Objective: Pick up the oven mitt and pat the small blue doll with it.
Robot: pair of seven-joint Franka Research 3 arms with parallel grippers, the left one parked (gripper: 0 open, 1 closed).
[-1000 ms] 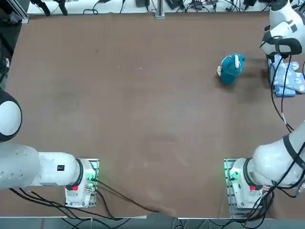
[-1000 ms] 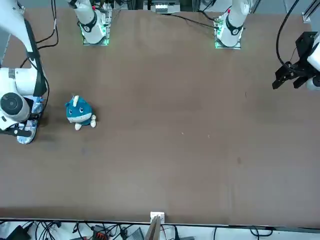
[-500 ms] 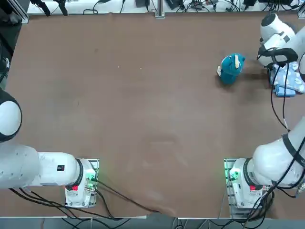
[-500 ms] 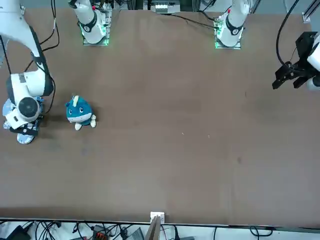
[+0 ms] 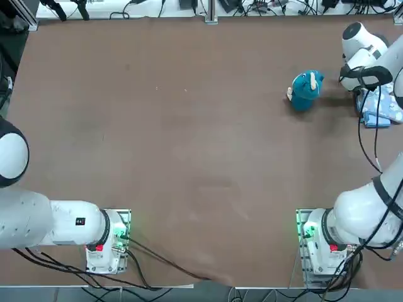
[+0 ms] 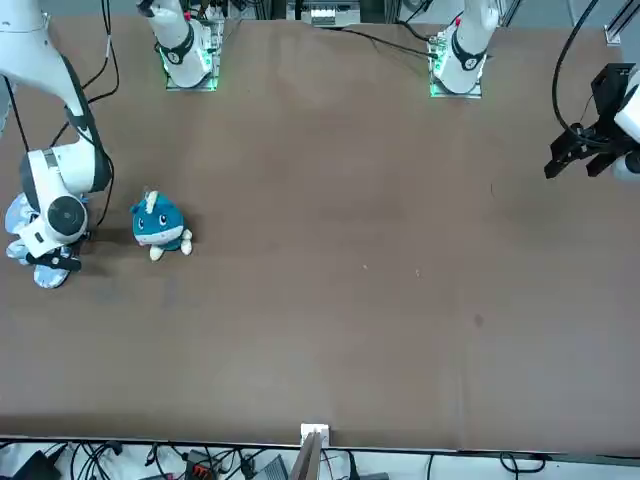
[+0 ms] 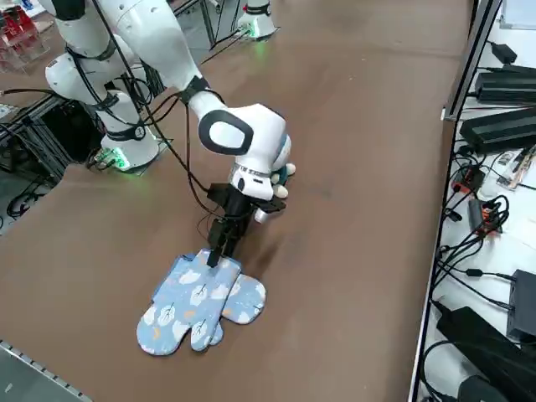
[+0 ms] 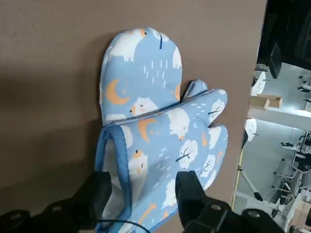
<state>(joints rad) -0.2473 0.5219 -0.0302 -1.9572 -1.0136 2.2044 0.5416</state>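
Note:
The oven mitt, pale blue with printed patches, lies flat at the table's right edge, overlapping a second mitt of the same print. My right gripper is down at the mitt's cuff end. In the wrist view the right gripper is open, its fingers on either side of the blue-bound cuff of the oven mitt. The small blue doll stands just inboard of the mitt. In the front view the small blue doll is right beside my wrist, and the wrist mostly hides it in the side view.
The table edge runs close along the mitts' outer side. A black cable hangs from my right arm over the mitt area. Boxes and cables lie beyond the far table edge.
My right wrist has shifted a little toward the doll and settled over the mitt's cuff end. The doll and the mitts have not moved.

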